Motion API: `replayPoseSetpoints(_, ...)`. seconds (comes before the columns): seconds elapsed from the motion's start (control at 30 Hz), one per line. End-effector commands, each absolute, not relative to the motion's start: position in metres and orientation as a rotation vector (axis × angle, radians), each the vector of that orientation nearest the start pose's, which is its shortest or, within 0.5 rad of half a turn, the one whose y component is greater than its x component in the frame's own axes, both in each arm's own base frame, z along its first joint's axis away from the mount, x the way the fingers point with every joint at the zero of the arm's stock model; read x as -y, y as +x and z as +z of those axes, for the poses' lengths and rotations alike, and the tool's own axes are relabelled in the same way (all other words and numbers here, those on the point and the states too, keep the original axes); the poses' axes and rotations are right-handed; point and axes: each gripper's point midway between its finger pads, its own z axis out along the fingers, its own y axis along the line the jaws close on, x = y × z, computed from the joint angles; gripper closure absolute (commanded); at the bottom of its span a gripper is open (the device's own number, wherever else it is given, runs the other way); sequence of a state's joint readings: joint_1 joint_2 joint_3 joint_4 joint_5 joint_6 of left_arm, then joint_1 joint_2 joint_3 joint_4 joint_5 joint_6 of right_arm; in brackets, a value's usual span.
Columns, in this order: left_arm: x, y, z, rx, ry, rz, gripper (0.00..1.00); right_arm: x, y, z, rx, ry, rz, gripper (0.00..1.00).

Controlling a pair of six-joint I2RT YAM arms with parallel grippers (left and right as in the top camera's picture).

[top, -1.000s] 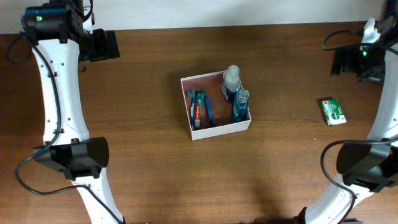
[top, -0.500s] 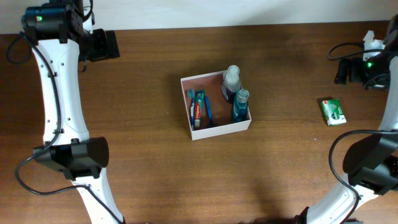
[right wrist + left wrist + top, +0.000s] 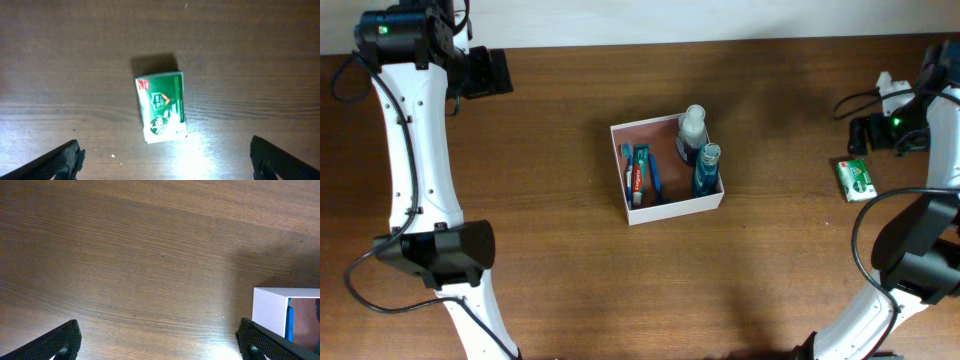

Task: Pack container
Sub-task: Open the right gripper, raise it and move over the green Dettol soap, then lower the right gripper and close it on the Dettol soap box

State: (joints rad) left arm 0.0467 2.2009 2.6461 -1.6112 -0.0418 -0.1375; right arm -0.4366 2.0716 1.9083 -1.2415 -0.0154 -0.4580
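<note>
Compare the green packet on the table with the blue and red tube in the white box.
The green packet lies on the bare table, right of the container; the blue and red tube lies inside it. The packet is short and blocky, the tube long and narrow. The packet is green and white, the tube blue and red. Both lie flat and unheld.

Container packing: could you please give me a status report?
Left gripper open, empty. Right gripper open, over the green packet. Packet on table, outside container. Nothing lies between them.
</note>
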Motion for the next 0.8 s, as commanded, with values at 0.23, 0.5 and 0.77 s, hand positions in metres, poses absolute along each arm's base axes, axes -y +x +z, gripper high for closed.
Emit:
replayPoseSetpoints(0.23,-0.031,0.468,0.259,-2.725,-0.251,0.045,0.00,0.183,0.383,0.061,-3.044,-0.127,-0.095,0.01)
replayPoseSetpoints(0.5,-0.031,0.468,0.259,-2.725,-0.251,0.045,0.00,0.181,0.380,0.035,-3.041,-0.199,-0.092,0.00)
replayPoseSetpoints(0.77,-0.031,0.468,0.259,-2.725,-0.251,0.045,0.00,0.180,0.379,0.017,-3.026,-0.199,-0.104,0.01)
